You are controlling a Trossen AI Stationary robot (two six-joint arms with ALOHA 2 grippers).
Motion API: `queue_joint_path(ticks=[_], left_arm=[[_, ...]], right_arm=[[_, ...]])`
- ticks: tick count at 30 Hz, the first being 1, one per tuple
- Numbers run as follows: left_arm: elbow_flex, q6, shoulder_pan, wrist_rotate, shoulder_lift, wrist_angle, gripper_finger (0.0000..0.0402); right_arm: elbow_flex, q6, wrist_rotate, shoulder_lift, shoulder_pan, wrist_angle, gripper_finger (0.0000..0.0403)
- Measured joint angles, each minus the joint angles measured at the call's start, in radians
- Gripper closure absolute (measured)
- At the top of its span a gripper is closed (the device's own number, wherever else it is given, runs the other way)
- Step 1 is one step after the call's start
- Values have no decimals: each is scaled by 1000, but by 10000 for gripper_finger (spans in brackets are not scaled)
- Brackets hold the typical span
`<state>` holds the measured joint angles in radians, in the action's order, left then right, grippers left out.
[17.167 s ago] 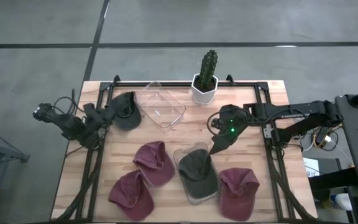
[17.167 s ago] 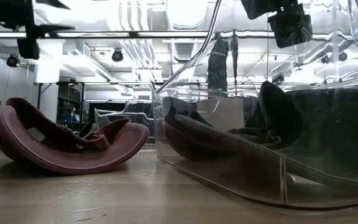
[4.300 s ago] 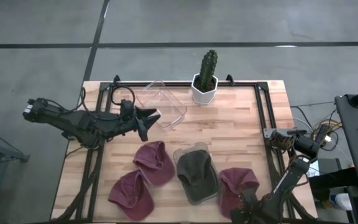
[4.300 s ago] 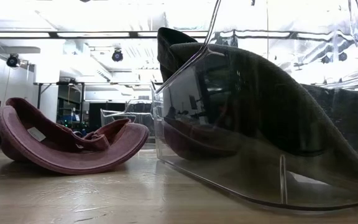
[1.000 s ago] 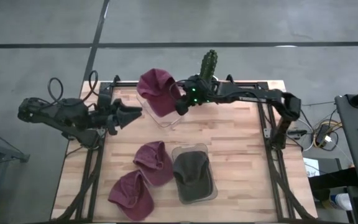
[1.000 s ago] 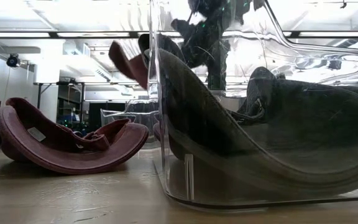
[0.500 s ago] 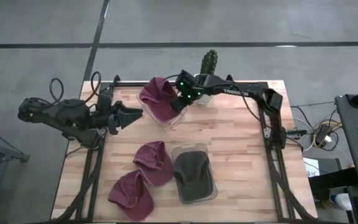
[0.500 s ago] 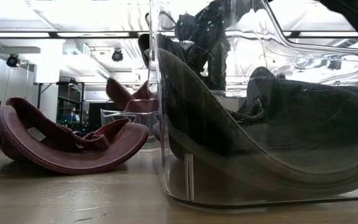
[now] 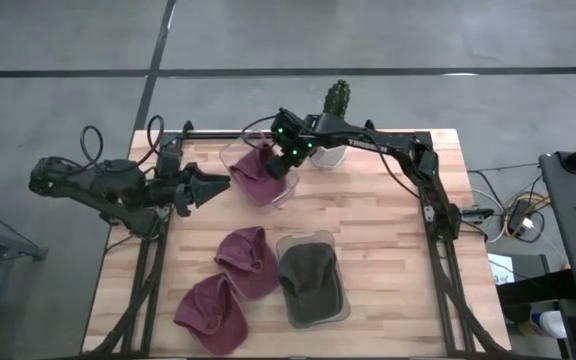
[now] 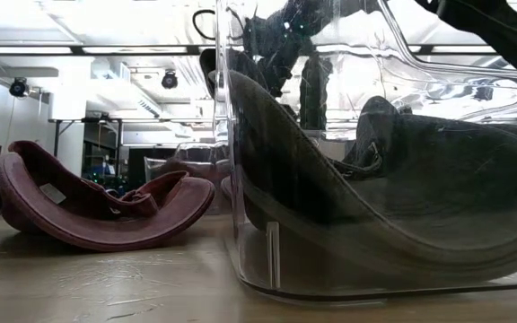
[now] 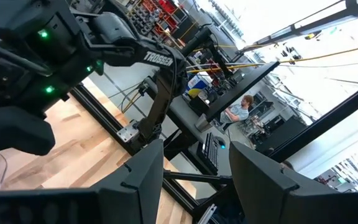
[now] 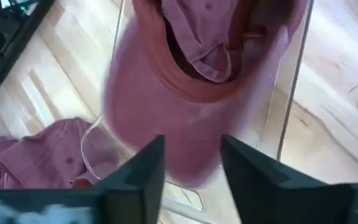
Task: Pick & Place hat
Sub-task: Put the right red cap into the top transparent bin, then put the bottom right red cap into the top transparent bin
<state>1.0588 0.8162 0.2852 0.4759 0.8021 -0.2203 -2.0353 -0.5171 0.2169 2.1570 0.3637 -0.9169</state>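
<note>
The right gripper [image 9: 280, 166], fingers spread and released, hangs over the maroon cloth hat [image 9: 258, 172] lying in the clear plastic bin [image 9: 286, 186] at the table's twelve o'clock. The left gripper [image 9: 218, 184] waits at nine o'clock, fingers parted.

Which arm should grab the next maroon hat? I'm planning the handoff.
Right, probably: the left gripper waits idle high above the table, while the right gripper is low over the far bin.

We see bare table [image 9: 378, 230] right of the cactus pot [image 9: 334, 152]; left of it, right arm [image 9: 368, 145] and clear bin [image 9: 258, 172] block passage.
</note>
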Motion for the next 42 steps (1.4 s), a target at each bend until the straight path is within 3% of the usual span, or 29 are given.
queue_joint_path(ticks=[5,9,22,33,42], left_arm=[[0,-1,0,0,0,0,226],[0,-3,0,1,-1,0,226],[0,-56,0,4,-2,0,226],[0,-60,0,1,-27,-4,226],[0,2,0,-121,-46,-193,226]], right_arm=[[-38,1,4,-15,-7,-71,178],[-53,58,73,-41,-57,-72,159],[-32,-31,61,-33,-279,28,179],[-24,-187,47,51,-358,81,179],[-26,-113,43,-28,-356,-147,194]])
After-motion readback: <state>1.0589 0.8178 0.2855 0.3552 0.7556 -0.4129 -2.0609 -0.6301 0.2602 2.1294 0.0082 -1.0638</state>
